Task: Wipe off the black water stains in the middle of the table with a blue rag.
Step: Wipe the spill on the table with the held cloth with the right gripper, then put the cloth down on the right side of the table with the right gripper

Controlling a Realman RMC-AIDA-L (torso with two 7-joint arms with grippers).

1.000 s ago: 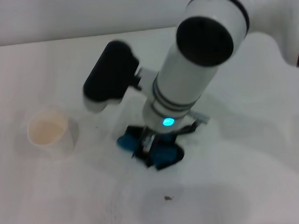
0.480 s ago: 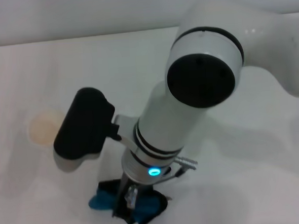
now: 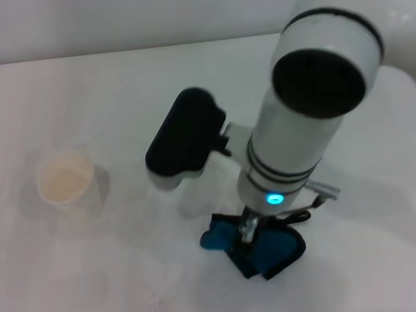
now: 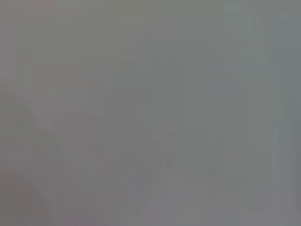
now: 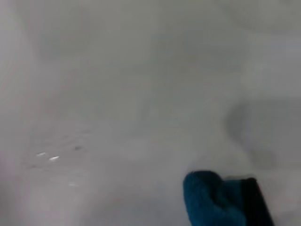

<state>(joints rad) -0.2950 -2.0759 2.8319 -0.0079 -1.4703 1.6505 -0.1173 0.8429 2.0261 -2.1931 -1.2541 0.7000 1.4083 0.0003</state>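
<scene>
Since half a second ago, the right arm has swung the rag away from the near-left part of the bench toward the centre-right.

Head view: the right end effector [image 3: 249,233] points straight down from a thick white arm, its fingers closed on the blue rag [image 3: 270,250], which is pressed flat on the white bench [image 3: 105,91]. A blue light glows on the wrist above it. A small pale cup [image 3: 67,183] stands well to the left. No dark stain shows on the bare bench around the rag.

Left wrist view: only a featureless grey blur; the left end effector is out of sight.

Right wrist view: pale bench surface [image 5: 141,84] with faint wet glints, and a corner of the blue rag [image 5: 211,200] with dark edging.
</scene>
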